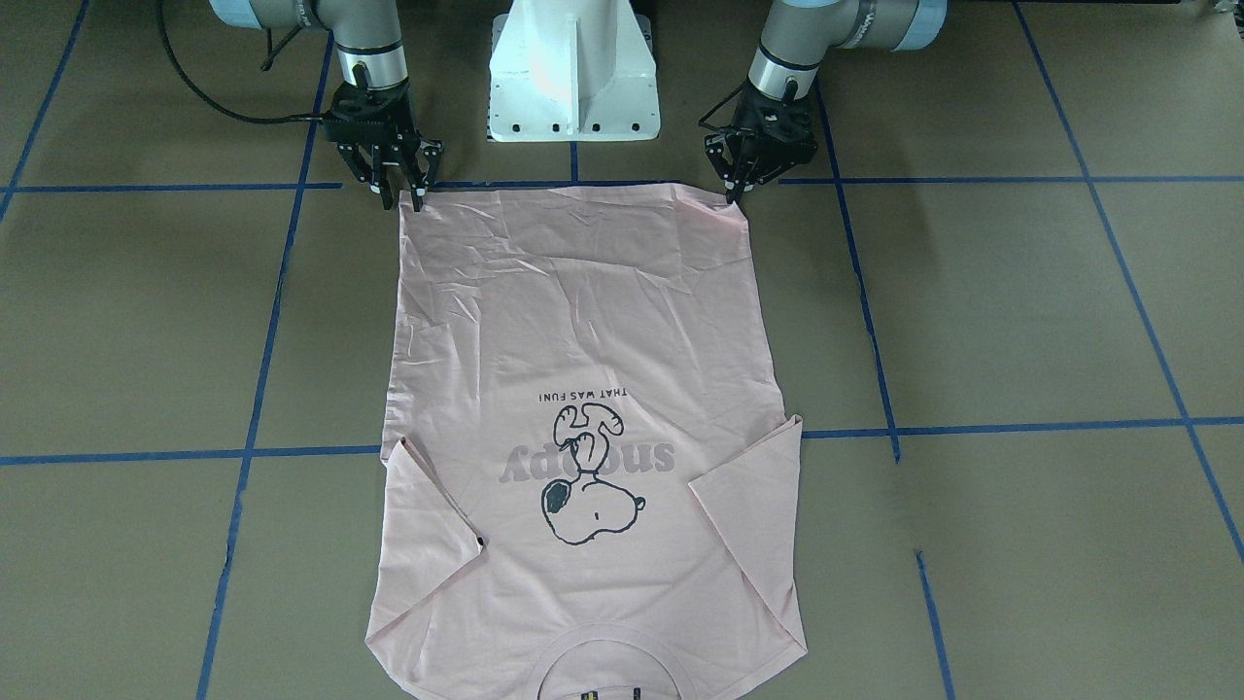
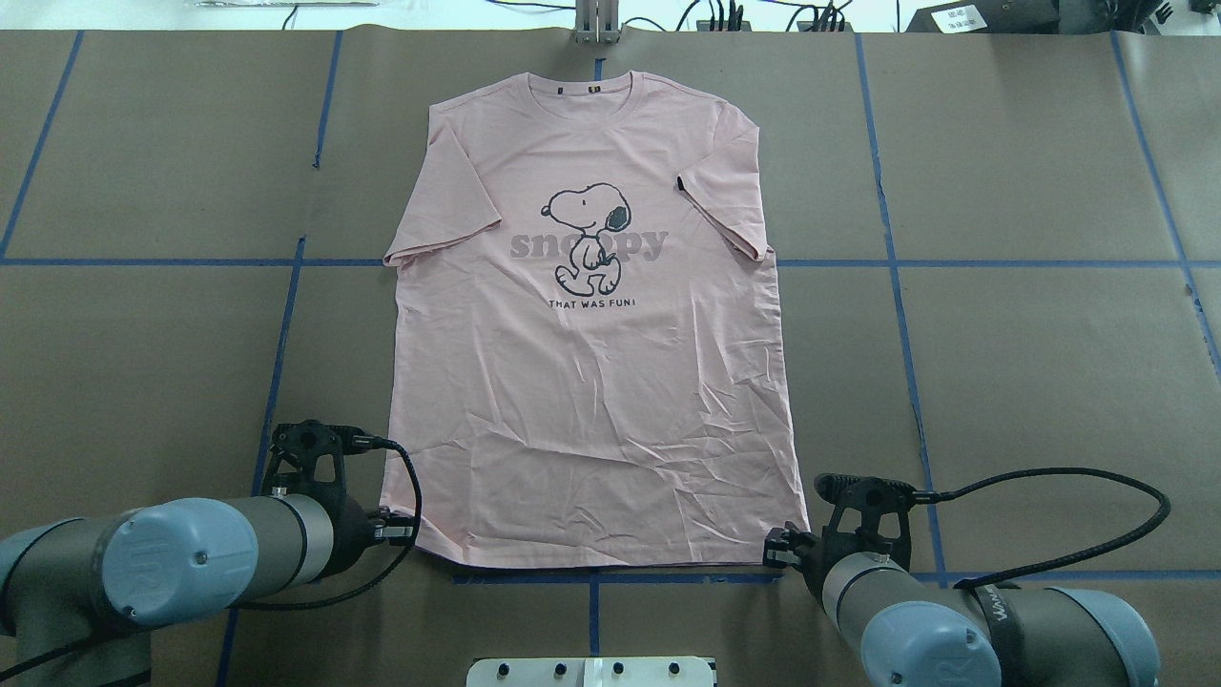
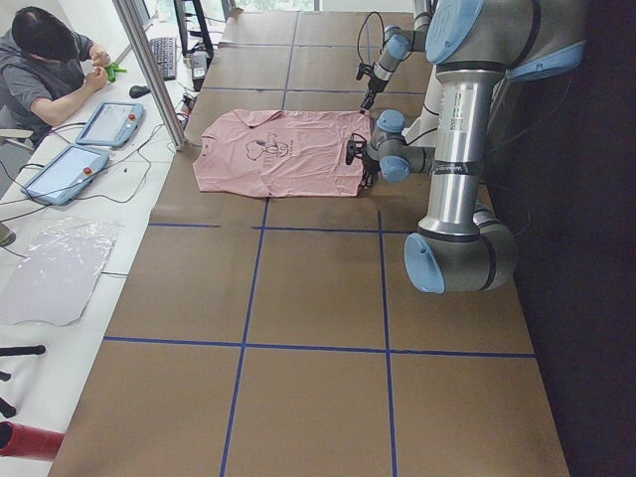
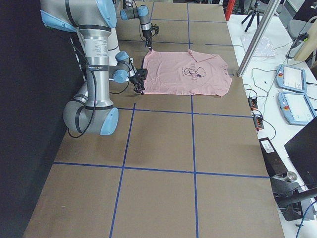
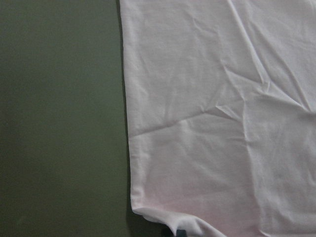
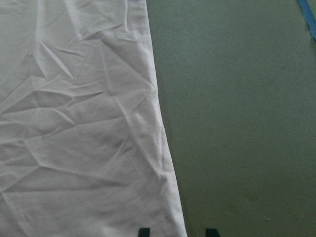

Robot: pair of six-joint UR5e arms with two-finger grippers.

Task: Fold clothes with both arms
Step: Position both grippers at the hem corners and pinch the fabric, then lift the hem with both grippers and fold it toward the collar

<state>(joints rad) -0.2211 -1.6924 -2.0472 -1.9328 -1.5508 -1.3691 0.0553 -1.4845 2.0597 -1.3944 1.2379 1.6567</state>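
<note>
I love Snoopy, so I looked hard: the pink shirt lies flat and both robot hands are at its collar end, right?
No. The T-shirt lies flat, but the left hand and right hand are at its bottom hem corners, opposite the collar, as the front-facing view shows.

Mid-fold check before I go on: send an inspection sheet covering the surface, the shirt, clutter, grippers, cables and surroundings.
Surface: brown table cover with a blue tape grid, lying flat.
Job's things: pink T-shirt spread flat, print up, collar away from the robot, creased towards the hem.
Clutter: nothing seen.
Grippers: left gripper shut on one hem corner, fabric bunched at its tips. Right gripper open, fingers astride the side edge at the other hem corner.
Cables: right arm's cable loops over the table, apart from the T-shirt. Left arm's cable arcs close to the hem corner.
Surroundings: person seated at the side bench with pendants, away from the arms.
</note>
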